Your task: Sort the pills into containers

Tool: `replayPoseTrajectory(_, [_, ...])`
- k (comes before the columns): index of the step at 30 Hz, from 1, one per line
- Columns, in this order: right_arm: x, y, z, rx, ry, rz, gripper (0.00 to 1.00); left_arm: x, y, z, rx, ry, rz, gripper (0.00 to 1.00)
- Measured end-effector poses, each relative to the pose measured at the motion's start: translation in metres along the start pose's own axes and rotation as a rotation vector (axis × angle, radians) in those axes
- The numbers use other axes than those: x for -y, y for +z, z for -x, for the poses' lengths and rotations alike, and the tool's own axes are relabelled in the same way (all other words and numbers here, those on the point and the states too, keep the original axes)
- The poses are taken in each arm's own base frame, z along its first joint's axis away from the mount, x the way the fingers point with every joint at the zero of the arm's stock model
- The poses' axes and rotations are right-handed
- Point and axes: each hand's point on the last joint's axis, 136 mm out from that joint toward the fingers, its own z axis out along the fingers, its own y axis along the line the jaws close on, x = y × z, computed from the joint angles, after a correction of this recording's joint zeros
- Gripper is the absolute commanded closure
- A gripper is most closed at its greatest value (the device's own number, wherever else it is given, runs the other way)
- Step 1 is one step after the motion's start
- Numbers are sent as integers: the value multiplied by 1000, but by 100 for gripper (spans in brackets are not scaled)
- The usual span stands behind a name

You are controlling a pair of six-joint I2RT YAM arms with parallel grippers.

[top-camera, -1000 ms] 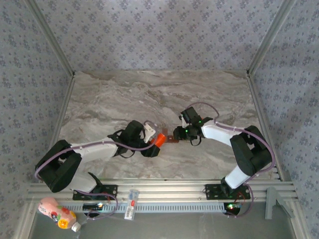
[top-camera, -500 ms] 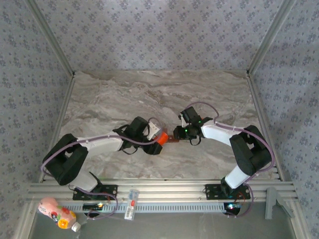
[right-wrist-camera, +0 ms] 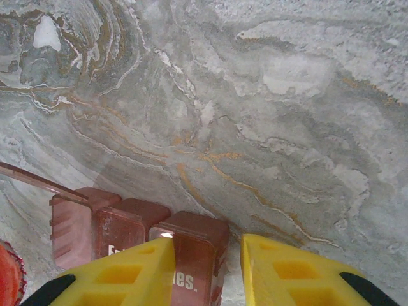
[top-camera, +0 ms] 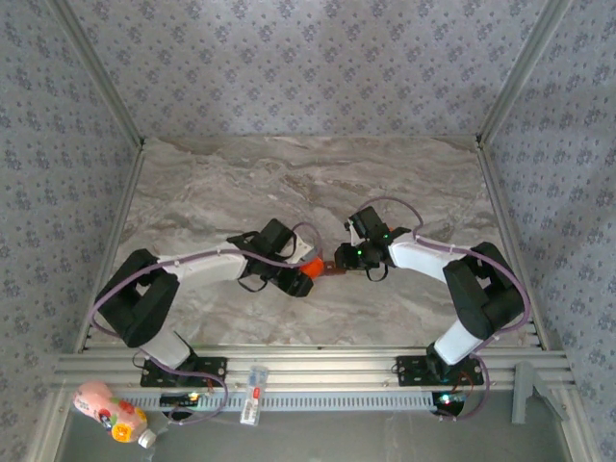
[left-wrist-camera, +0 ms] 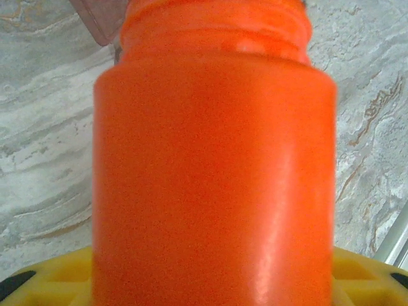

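Your left gripper (top-camera: 299, 272) is clamped on the orange pill bottle (top-camera: 308, 266), just left of center on the marble table (top-camera: 241, 183) in the top view. In the left wrist view the bottle (left-wrist-camera: 213, 159) takes up most of the frame. Its threaded neck is at the top edge with no cap on it, and your yellow fingers (left-wrist-camera: 51, 280) hug its base from both lower corners. A reddish translucent flap (left-wrist-camera: 95, 22) pokes in at upper left, just beside the neck. In the top view the bottle's mouth points right, at the pill container strip (top-camera: 330, 269), which lies between your two grippers. I can't tell whether the mouth touches the strip.

Your right gripper (top-camera: 342, 258) sits at the strip's right end. In the right wrist view the strip (right-wrist-camera: 127, 229) lies flat at lower left, showing three dark reddish-brown compartments in a row. An open lid (right-wrist-camera: 32, 175) sticks out toward the left edge. Your right fingers (right-wrist-camera: 121, 274) are drawn in narrow around the end compartment and grip it, as far as the view shows. The orange bottle's rim (right-wrist-camera: 7, 277) shows in the bottom left corner, just beside the strip's far end.
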Motion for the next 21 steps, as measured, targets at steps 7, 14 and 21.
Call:
replayPoseTrajectory(7, [0,0,0,1,0,2,65,0,-1,-1,-32,-3,8,100])
replayPoseTrajectory(14, [0,1,0,3,0,4,66,-1,1,-1,-81,9,25,100])
replayPoseTrajectory(21, [0,1,0,4,-1,6,66,-3,1,2,-120,19,50,100])
